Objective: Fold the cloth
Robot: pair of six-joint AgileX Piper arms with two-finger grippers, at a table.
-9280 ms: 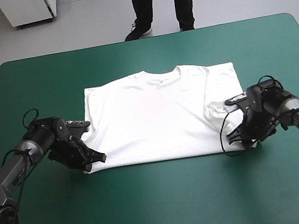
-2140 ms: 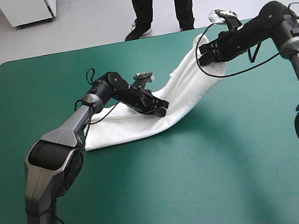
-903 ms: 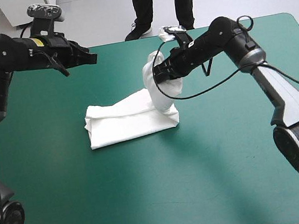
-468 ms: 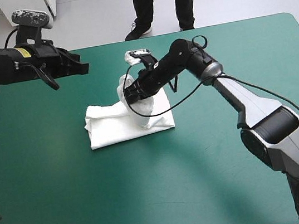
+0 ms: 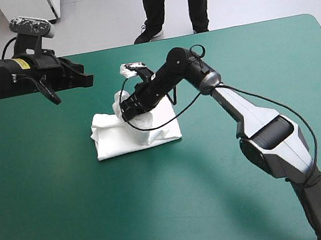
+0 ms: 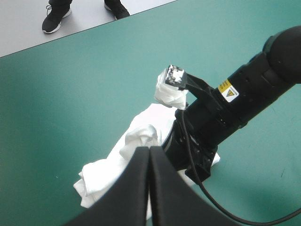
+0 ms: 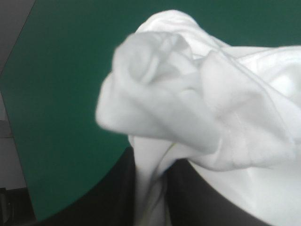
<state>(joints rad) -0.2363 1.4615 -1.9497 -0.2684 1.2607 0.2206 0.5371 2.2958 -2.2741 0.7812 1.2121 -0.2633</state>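
The white T-shirt (image 5: 150, 135) lies as a folded bundle on the teal-green table (image 5: 220, 195), left of centre. My right gripper (image 5: 124, 109) reaches across it from the right and holds a bunched end a little above the bundle's left half. In the right wrist view a strip of the T-shirt (image 7: 188, 108) runs between the nearly closed black fingers (image 7: 120, 188) of my right gripper (image 7: 151, 162). My left gripper (image 5: 88, 77) hangs raised over the far left of the table, shut and empty. From its own view my left gripper (image 6: 149, 149) looks down on the T-shirt (image 6: 141, 134).
The right arm (image 5: 222, 89) stretches diagonally across the table's middle, its cable trailing over the bundle. Bare teal-green cover lies in front of the shirt and to the right. The table's far edge (image 5: 154, 40) is close behind the grippers.
My right gripper has carried the lifted end of the T-shirt leftward over the bundle. The left arm has shifted slightly, still raised and shut.
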